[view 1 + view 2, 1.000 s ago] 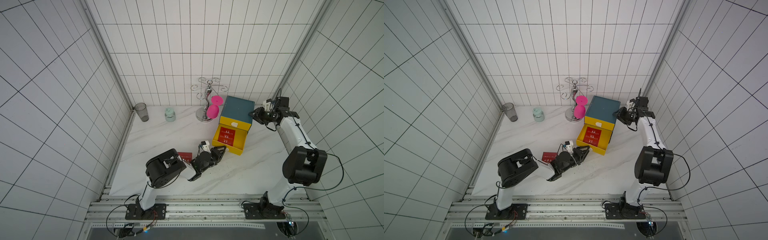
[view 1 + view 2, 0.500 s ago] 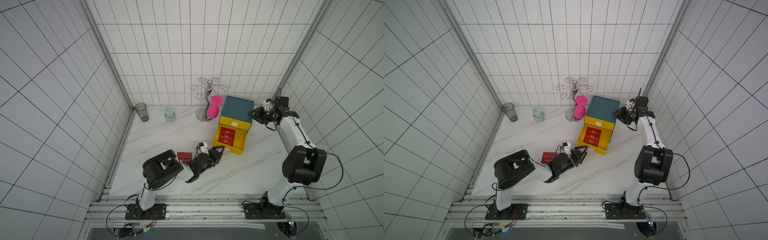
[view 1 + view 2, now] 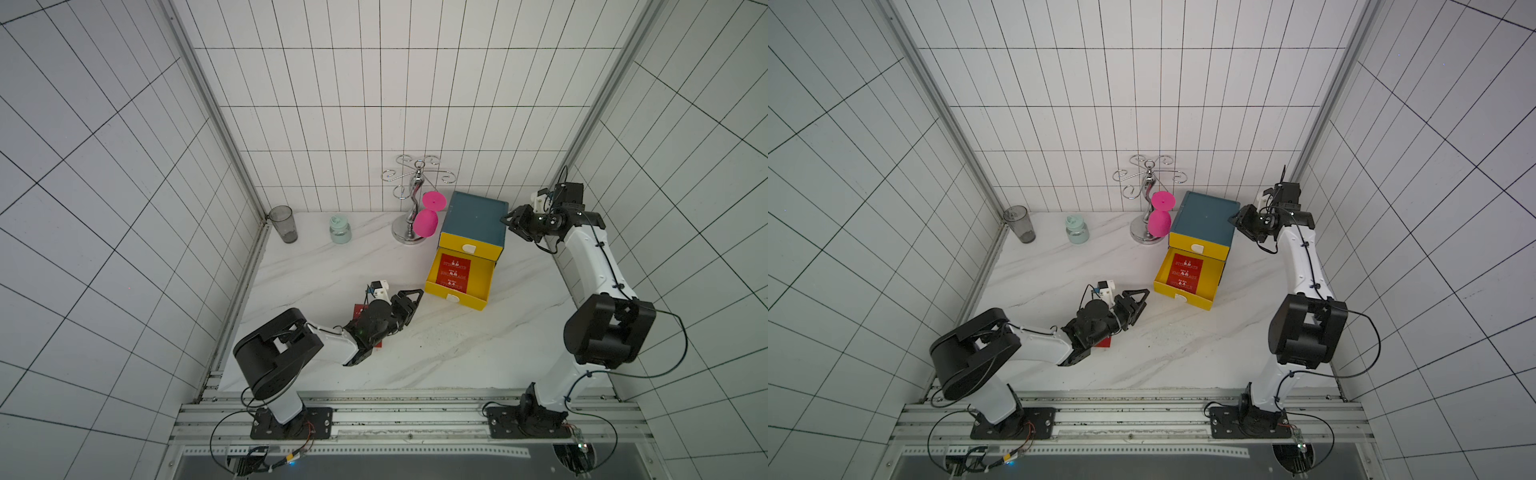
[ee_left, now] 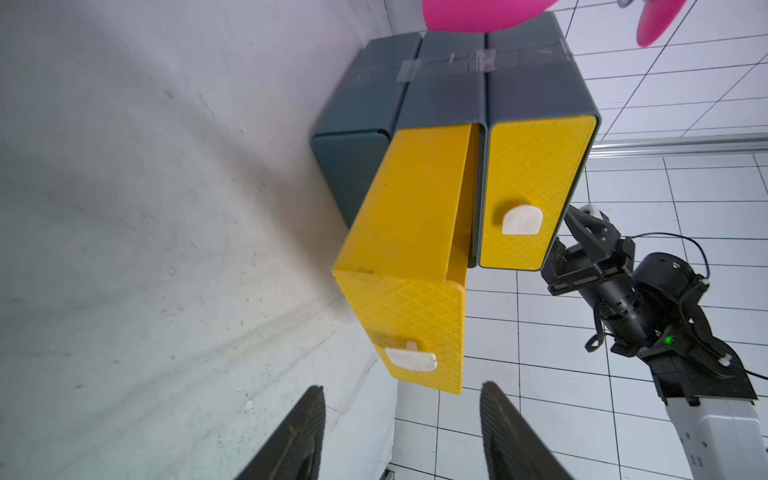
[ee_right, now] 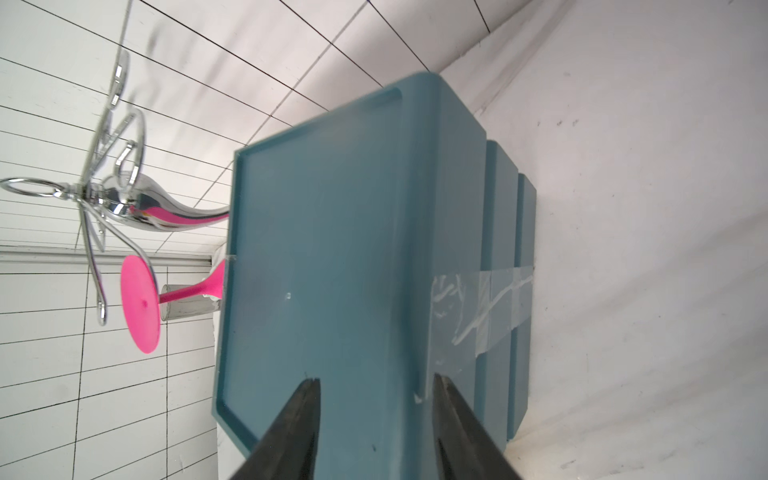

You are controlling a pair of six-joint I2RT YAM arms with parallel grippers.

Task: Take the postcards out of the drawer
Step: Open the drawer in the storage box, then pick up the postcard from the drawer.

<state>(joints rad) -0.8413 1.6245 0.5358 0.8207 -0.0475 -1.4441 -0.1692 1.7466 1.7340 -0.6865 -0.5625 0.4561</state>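
Note:
The yellow drawer (image 3: 482, 291) stands pulled out of the teal cabinet (image 3: 478, 216), with a red postcard (image 3: 455, 272) lying flat inside it. Another red postcard (image 3: 358, 309) lies on the table, mostly hidden under my left arm. My left gripper (image 3: 409, 297) is open and empty, well above the table just to the left of the drawer's front left corner. My right gripper (image 3: 508, 218) is open, its fingers (image 5: 309, 399) astride the cabinet's upper right edge.
A chrome glass rack (image 3: 411, 199) with a pink goblet (image 3: 426, 222) stands just left of the cabinet. A grey tumbler (image 3: 284, 224) and a mint jar (image 3: 340, 229) sit at the back left. The upper yellow drawer (image 3: 469, 245) is closed.
My left gripper's jaws have spread apart and the left arm has drawn back a little from the drawer front. The right arm stays at the cabinet edge.

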